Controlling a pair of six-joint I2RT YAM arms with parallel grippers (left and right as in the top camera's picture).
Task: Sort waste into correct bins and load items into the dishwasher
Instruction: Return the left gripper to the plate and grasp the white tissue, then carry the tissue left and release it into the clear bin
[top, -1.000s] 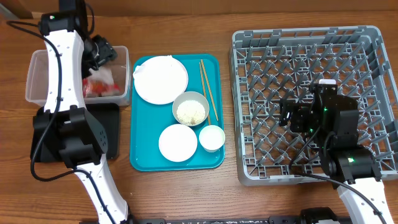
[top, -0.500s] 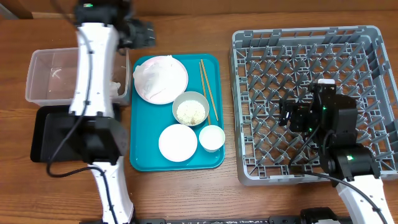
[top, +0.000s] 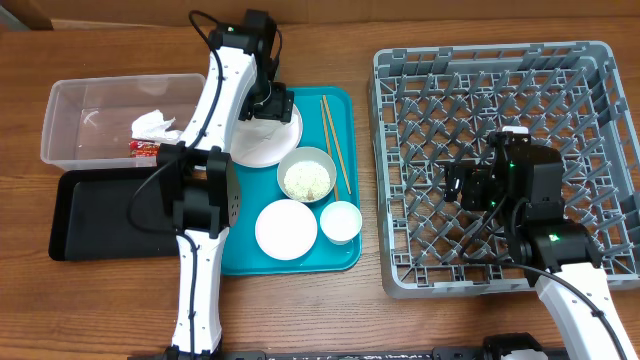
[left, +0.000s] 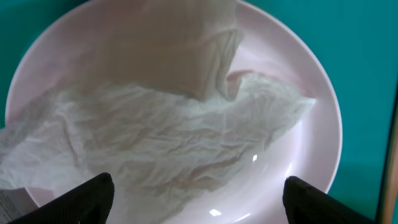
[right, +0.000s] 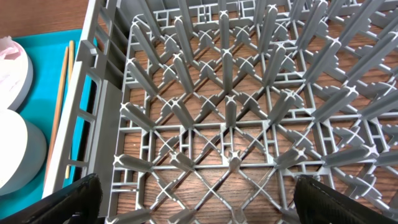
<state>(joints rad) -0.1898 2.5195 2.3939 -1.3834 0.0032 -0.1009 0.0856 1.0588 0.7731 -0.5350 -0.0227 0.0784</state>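
Lying below spread left fingers (left: 84, 198): napkin (left: 155, 140).

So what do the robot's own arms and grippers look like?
Both arms are slim white links joined by chunky black joint housings. The left arm has thin black cables looping along it; the right arm shows small green lights on its black housings. The left gripper and right gripper each end in two blunt, dark fingers.
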